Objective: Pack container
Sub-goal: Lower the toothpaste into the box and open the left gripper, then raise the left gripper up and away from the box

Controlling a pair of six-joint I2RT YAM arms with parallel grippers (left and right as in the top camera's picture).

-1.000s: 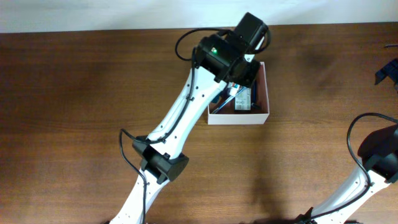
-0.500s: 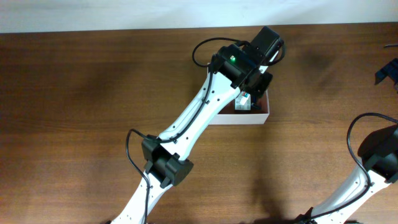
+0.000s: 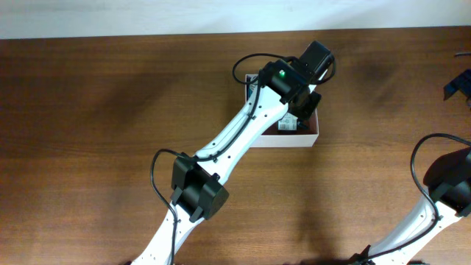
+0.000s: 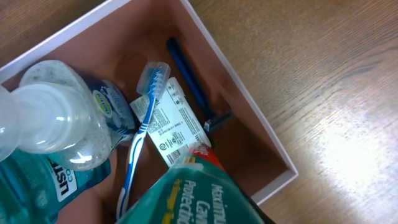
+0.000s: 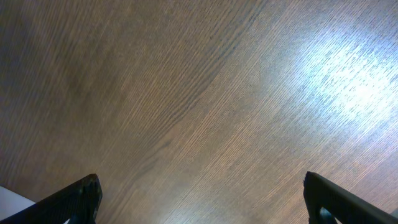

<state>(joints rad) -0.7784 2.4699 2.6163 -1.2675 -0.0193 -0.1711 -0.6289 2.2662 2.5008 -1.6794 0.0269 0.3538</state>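
The container (image 3: 298, 140) is a square box with white walls and a reddish-brown inside, at the table's back centre. My left gripper (image 3: 300, 101) hangs over it, part open at a green toothpaste tube (image 4: 199, 193), well above the box floor; its fingers are hidden by the tube. Inside the container (image 4: 249, 106) lie a teal mouthwash bottle (image 4: 50, 130), a blue and white toothbrush (image 4: 140, 137), a dark blue razor (image 4: 193, 87) and a white printed packet (image 4: 177, 127). My right gripper (image 5: 202, 202) is open and empty above bare wood.
The left arm (image 3: 221, 162) stretches diagonally from the front edge to the box and covers most of it from above. The right arm (image 3: 449, 191) sits at the front right. A dark object (image 3: 460, 85) lies at the right edge.
My left gripper has moved right and farther over the container with the toothpaste tube, and now covers more of the box. The right arm has not moved.
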